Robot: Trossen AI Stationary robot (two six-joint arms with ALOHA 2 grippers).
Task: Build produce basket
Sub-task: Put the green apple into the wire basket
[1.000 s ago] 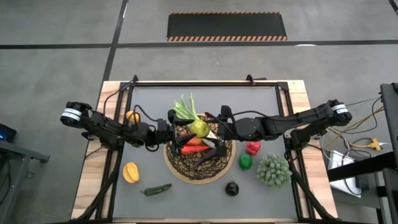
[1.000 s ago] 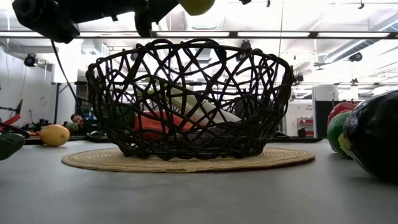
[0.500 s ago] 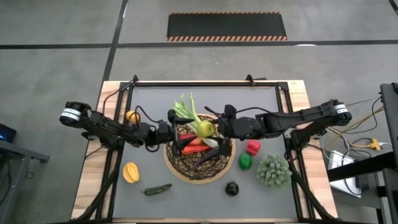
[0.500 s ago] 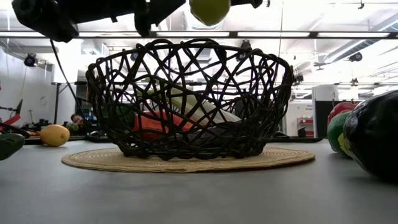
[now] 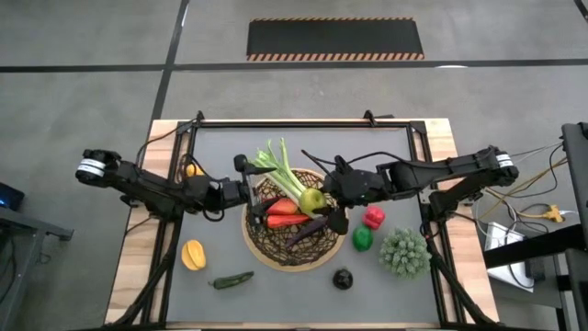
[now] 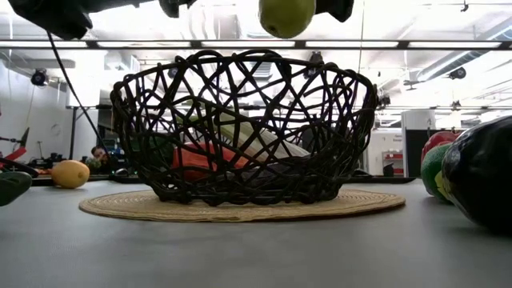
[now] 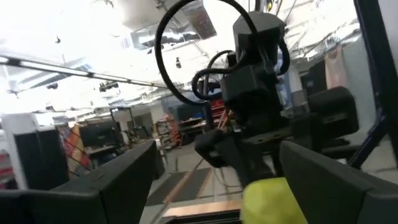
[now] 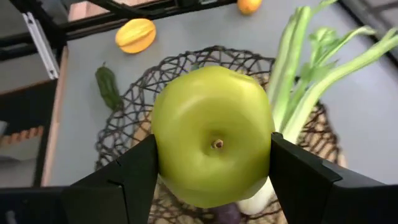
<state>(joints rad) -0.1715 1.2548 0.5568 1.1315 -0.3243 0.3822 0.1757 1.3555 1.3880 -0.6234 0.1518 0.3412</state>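
Observation:
The dark wicker basket stands mid-table on a tan mat and also shows in the low view. In it lie a leek with its green tops over the far rim, red and orange pieces and a dark eggplant. My right gripper is shut on a yellow-green, apple-shaped fruit, held over the basket's right half and above its rim. My left gripper is open and empty at the basket's left rim. My right gripper pinches the fruit's two opposite sides between its two fingers. The fruit's stem end faces the wrist. The fingers come from the table's right. The fruit is lifted clear, above the basket's rim.
Left of the basket lie a yellow star fruit, a green chili and a small orange-yellow fruit. To its right are a red pepper, a green lime, a bushy green piece and a dark round piece.
My right gripper has carried the fruit toward the table's right and a little nearer, and lower, staying over the basket. My left gripper has risen a little and opened wider, staying at the basket's left rim.

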